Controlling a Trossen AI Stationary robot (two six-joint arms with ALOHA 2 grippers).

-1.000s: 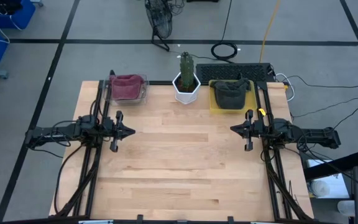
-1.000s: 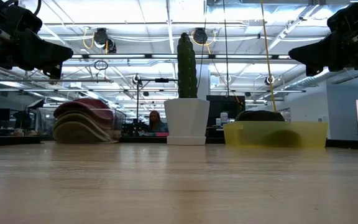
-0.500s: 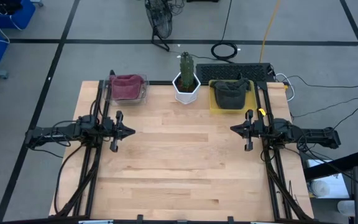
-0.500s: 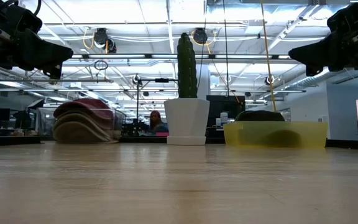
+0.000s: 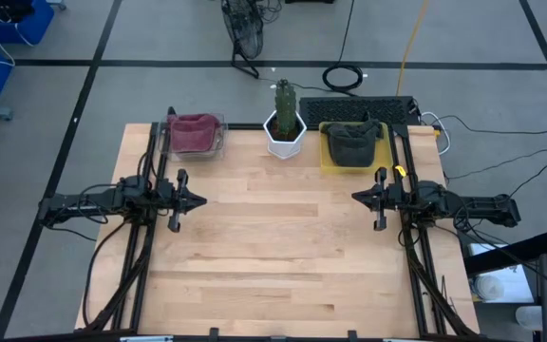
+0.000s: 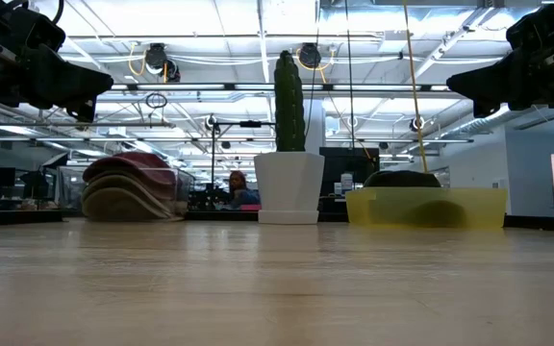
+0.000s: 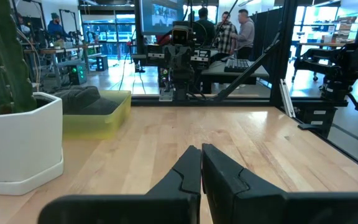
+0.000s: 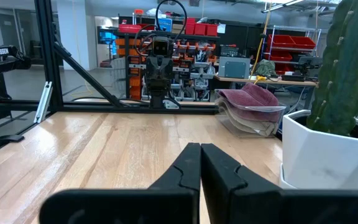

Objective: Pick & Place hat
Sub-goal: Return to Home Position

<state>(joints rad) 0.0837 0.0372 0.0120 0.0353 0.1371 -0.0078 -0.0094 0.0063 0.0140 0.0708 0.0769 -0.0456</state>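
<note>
A dark green hat (image 5: 350, 142) lies in a yellow tray (image 5: 328, 160) at the table's far right; it also shows in the left wrist view (image 7: 79, 99) and as a dark dome in the low view (image 6: 402, 179). A stack of hats, maroon on top (image 5: 194, 131), sits in a clear bin at the far left. My left gripper (image 5: 200, 200) hovers shut above the table's left side. My right gripper (image 5: 356, 198) hovers shut above the right side, just nearer than the yellow tray.
A cactus in a white pot (image 5: 284, 128) stands between the clear bin and the tray at the far edge. Black rails (image 5: 150, 180) run along both table sides. Bare wood (image 5: 273, 247) stretches between the arms and toward the near edge. People stand in the room beyond.
</note>
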